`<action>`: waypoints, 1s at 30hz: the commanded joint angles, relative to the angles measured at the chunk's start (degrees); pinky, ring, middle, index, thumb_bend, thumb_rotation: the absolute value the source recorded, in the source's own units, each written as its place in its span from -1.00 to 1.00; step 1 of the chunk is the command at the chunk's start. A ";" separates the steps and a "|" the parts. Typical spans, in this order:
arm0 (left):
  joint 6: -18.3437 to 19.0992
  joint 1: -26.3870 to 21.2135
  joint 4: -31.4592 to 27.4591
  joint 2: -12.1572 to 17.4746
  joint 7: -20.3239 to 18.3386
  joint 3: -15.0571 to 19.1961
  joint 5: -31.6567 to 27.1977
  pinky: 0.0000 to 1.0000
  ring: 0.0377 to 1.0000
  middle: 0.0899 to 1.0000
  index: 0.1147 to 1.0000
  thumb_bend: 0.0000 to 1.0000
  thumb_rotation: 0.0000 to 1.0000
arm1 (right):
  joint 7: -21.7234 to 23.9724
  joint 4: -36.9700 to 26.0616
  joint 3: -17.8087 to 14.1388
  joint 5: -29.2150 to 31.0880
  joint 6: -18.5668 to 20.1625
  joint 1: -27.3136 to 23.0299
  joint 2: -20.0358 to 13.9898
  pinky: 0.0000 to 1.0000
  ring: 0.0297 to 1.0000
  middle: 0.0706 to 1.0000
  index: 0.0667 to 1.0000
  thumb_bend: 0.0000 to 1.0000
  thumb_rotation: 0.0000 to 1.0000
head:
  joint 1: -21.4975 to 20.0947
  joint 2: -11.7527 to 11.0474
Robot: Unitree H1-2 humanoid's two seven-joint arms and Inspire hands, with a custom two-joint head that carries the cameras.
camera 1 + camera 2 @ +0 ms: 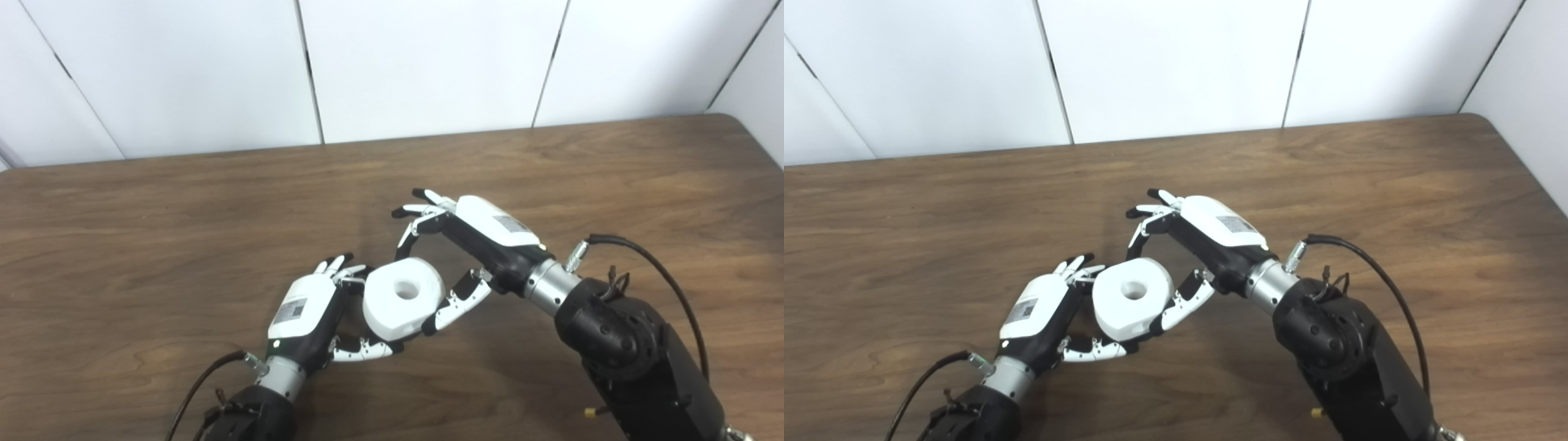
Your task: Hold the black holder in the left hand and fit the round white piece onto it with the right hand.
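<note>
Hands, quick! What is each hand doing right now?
Left hand: part open around the round white piece; no black holder is visible.
Right hand: fingers spread, thumb against the white piece; a real grip cannot be told.

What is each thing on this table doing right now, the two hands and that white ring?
round white piece: off the table, tilted, centre hole facing up, between both hands.
left hand: fingers curled around the piece's near side, part open.
right hand: fingers apart, thumb touching the piece's right edge.
black holder: not visible; perhaps hidden behind the piece.
table: bare wood.
</note>
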 commanded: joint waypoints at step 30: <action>0.03 -0.02 0.67 0.32 -2.30 -1.46 1.22 1.00 0.94 0.65 -0.16 0.05 -0.89 | 1.40 -0.72 -1.52 -1.74 -0.95 -3.14 -2.25 1.00 1.00 0.70 -0.11 0.05 -0.73 | -0.50 0.49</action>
